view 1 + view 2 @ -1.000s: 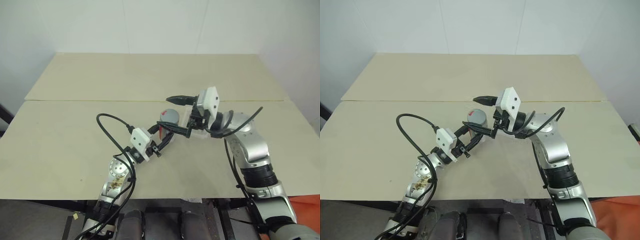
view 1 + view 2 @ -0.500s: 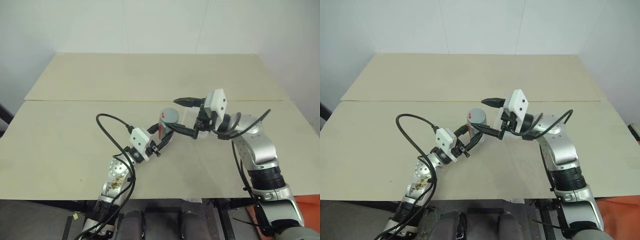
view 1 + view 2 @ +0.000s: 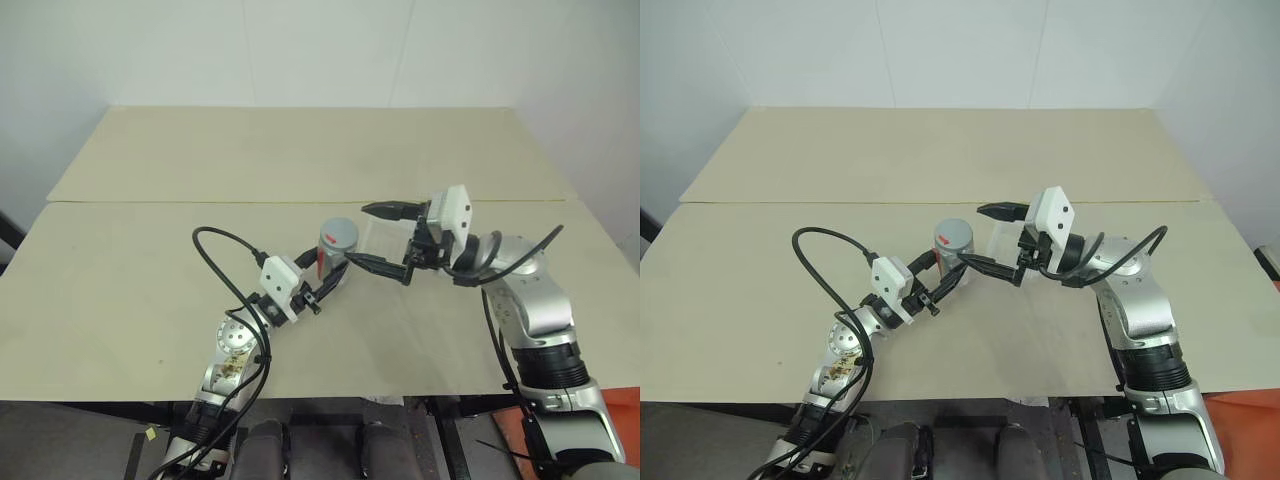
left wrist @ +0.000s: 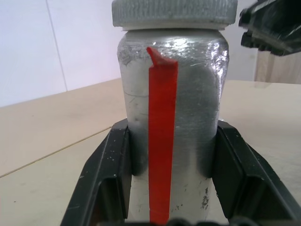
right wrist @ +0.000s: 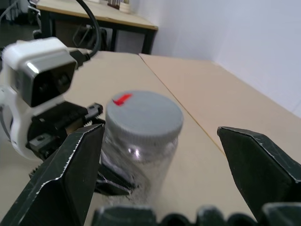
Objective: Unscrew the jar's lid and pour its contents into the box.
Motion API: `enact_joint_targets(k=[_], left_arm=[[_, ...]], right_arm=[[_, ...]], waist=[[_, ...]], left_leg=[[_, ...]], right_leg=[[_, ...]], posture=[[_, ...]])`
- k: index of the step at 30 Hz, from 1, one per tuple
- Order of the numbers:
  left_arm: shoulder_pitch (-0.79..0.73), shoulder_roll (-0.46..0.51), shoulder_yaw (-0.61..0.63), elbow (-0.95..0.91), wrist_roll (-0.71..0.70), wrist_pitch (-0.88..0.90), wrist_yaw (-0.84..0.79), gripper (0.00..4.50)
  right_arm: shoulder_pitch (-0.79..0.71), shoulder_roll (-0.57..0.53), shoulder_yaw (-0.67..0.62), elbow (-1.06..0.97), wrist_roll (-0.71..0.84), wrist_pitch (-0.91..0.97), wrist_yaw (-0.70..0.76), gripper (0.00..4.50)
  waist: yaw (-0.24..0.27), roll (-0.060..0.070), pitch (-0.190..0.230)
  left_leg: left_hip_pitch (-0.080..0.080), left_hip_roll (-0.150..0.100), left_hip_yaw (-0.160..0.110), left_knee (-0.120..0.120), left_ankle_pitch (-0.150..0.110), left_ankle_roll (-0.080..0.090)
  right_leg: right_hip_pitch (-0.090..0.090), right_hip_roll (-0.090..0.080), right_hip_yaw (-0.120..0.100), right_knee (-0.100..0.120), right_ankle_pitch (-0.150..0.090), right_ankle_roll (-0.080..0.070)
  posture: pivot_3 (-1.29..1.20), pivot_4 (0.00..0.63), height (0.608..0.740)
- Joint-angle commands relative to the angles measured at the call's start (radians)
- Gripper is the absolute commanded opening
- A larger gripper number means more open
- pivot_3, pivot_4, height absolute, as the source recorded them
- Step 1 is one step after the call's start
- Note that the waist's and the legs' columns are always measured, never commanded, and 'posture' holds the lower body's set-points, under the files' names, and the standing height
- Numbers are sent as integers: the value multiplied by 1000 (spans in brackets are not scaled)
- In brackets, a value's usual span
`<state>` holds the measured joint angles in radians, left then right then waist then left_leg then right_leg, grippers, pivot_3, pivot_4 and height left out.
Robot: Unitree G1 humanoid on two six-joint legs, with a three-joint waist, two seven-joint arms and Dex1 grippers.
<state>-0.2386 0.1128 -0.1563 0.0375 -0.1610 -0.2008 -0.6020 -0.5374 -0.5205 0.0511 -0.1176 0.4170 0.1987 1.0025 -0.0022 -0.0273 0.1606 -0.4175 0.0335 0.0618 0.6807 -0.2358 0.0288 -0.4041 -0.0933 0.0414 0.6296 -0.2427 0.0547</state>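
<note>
I read the jar (image 4: 171,117) as upright, silvery-clear, with a red vertical stripe down its side. The lid (image 5: 144,117), grey and ribbed, sits closed on top and carries a small red mark. The box (image 3: 385,236), clear and shallow, lies on the tabletop (image 3: 300,160) just beside the jar.

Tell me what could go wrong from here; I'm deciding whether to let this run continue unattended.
1. The right gripper stands open beside the jar, off the lid; closing from there might catch the rim off-centre and slip.
2. The left gripper clamps only the jar's lower body; twisting the lid could turn the jar in its fingers.
3. The clear box sits close to the jar's right; a knock could shift it.
</note>
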Motion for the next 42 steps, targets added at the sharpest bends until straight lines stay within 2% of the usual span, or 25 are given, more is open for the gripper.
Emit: enact_joint_targets(k=[1, 11, 22, 25, 26, 38, 39, 41, 42], left_arm=[[-12, -4, -3, -20, -14, -30, -3, 1985], [-16, -4, -9, -12, -3, -52, -5, 1985], [-12, -7, -11, -11, -1, -58, 0, 1985], [-14, -8, -12, -7, 0, -61, 1, 1985], [-15, -9, -12, -6, 1, -64, 2, 1985], [-14, -5, -14, -1, 1, -69, 2, 1985], [-15, -5, -14, -1, 1, -68, 3, 1985], [-16, -5, -14, -1, 1, -67, 4, 1985], [-16, -5, -14, 0, 1, -67, 4, 1985]], right_arm=[[-20, 4, -14, -47, 40, 21, 10, 4465], [-75, 58, 13, 20, 37, 82, -9, 4465], [-85, 68, 12, 33, 48, 113, 26, 4465], [-84, 69, 9, 33, 49, 115, 28, 3904], [-83, 67, 10, 32, 44, 109, 29, 3579], [-79, 70, 8, 35, 41, 111, 30, 3579], [-79, 70, 7, 36, 42, 112, 31, 3201], [-76, 71, 8, 33, 33, 102, 27, 2792], [-75, 71, 8, 31, 31, 100, 26, 2792]], waist=[[0, 0, 0], [-1, 0, 0], [-1, 0, 0], [-1, 0, 0], [-1, 0, 0], [-1, 0, 0], [-1, 0, 0], [-1, 0, 0], [-1, 0, 0]], left_leg=[[0, 0, 0, 0, 0, 0], [0, 0, 0, 0, 0, 0], [0, 0, 0, 0, 0, 0], [0, 0, 0, 0, 0, 0], [0, 0, 0, 0, 0, 0], [0, 0, 0, 0, 0, 0], [0, 0, 0, 0, 0, 0], [0, 0, 0, 0, 0, 0], [0, 0, 0, 0, 0, 0]], right_leg=[[0, 0, 0, 0, 0, 0], [0, 0, 0, 0, 0, 0], [0, 0, 0, 0, 0, 0], [0, 0, 0, 0, 0, 0], [0, 0, 0, 0, 0, 0], [0, 0, 0, 0, 0, 0], [0, 0, 0, 0, 0, 0], [0, 0, 0, 0, 0, 0], [0, 0, 0, 0, 0, 0]], posture=[[0, 150, 740], [0, 150, 740], [0, 150, 740], [0, 150, 740], [0, 150, 740], [0, 150, 740], [0, 150, 740], [0, 150, 740], [0, 150, 740]])
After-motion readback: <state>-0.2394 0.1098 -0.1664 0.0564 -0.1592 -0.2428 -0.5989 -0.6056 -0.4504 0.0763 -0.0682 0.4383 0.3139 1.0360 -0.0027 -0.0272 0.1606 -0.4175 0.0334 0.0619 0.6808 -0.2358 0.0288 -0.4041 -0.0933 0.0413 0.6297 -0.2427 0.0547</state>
